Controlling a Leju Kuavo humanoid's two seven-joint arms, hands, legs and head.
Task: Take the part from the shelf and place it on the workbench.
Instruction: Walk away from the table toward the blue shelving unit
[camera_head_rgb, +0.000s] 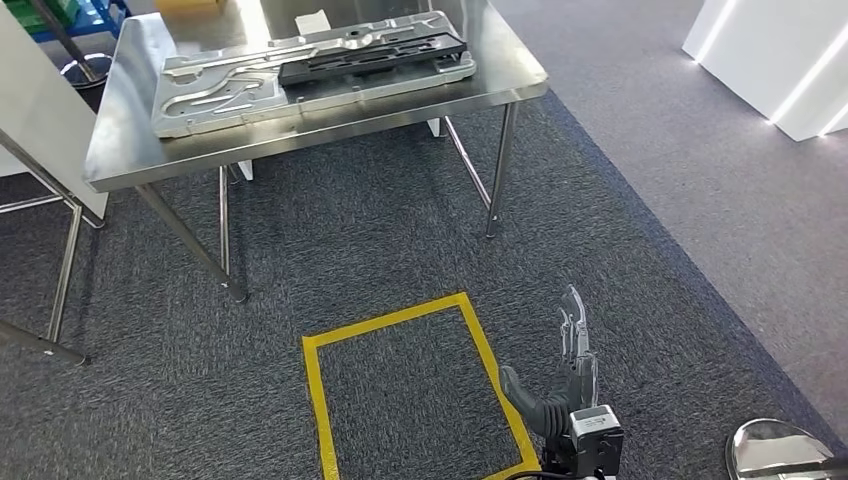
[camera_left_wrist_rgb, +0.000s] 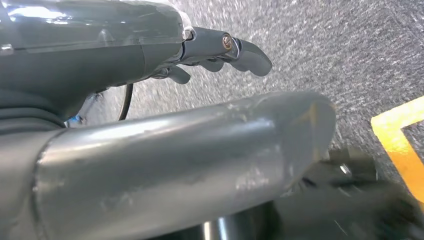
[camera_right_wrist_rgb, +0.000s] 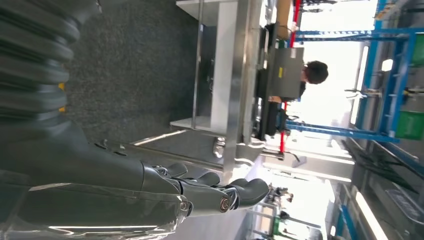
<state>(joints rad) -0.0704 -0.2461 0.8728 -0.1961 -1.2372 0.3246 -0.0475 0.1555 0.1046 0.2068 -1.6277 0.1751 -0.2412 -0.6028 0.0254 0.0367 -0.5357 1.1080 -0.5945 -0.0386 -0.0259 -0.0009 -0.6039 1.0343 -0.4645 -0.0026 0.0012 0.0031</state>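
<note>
A steel workbench (camera_head_rgb: 130, 160) stands ahead of me on grey carpet. On it lies a large silver pressed-metal part (camera_head_rgb: 230, 90), with a long black part (camera_head_rgb: 370, 55) resting on its right half. My right hand (camera_head_rgb: 570, 385) hangs low at the bottom of the head view, far from the bench, fingers straight and thumb apart, holding nothing. The right wrist view shows the same hand (camera_right_wrist_rgb: 200, 192) empty, with the workbench (camera_right_wrist_rgb: 235, 100) beyond it. In the left wrist view my left hand (camera_left_wrist_rgb: 215, 50) hangs over the carpet with its fingers stretched out and nothing in them.
A yellow tape rectangle (camera_head_rgb: 400, 320) marks the carpet between me and the bench. A second metal frame (camera_head_rgb: 60, 270) stands at the left. White panels (camera_head_rgb: 770, 60) rise at the far right. Beyond the bench are a person (camera_right_wrist_rgb: 315, 72) and blue racking (camera_right_wrist_rgb: 380, 75).
</note>
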